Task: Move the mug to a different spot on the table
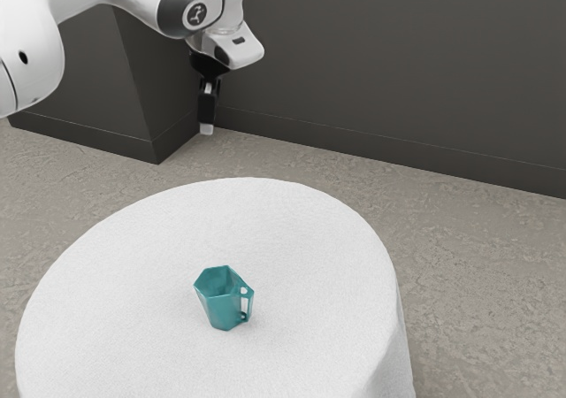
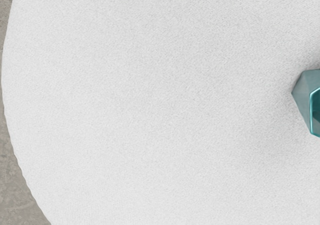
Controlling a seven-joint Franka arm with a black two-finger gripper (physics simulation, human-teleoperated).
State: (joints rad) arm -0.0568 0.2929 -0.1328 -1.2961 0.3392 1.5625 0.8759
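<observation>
Teal faceted mug (image 1: 225, 298) stands upright on round white table (image 1: 124, 309), somewhat toward the near edge and a bit to the exterior view's right of the middle. Handle faces the exterior view's right, open mouth up. Nothing touching it. In the wrist view just a slice of the mug (image 2: 310, 102) shows at the frame edge, with bare white tabletop (image 2: 150, 105) under my hand and a strip of grey speckled floor (image 2: 10, 195) past the table rim. My claw (image 1: 207, 129) hangs high, pointing down, over the table's far side and well apart from the mug, holding nothing. It's seen edge-on, so I cannot tell if it's spread or pressed together. My white arm (image 1: 53, 18) comes in from the exterior view's upper left. Dark wall (image 1: 398, 53) behind.
</observation>
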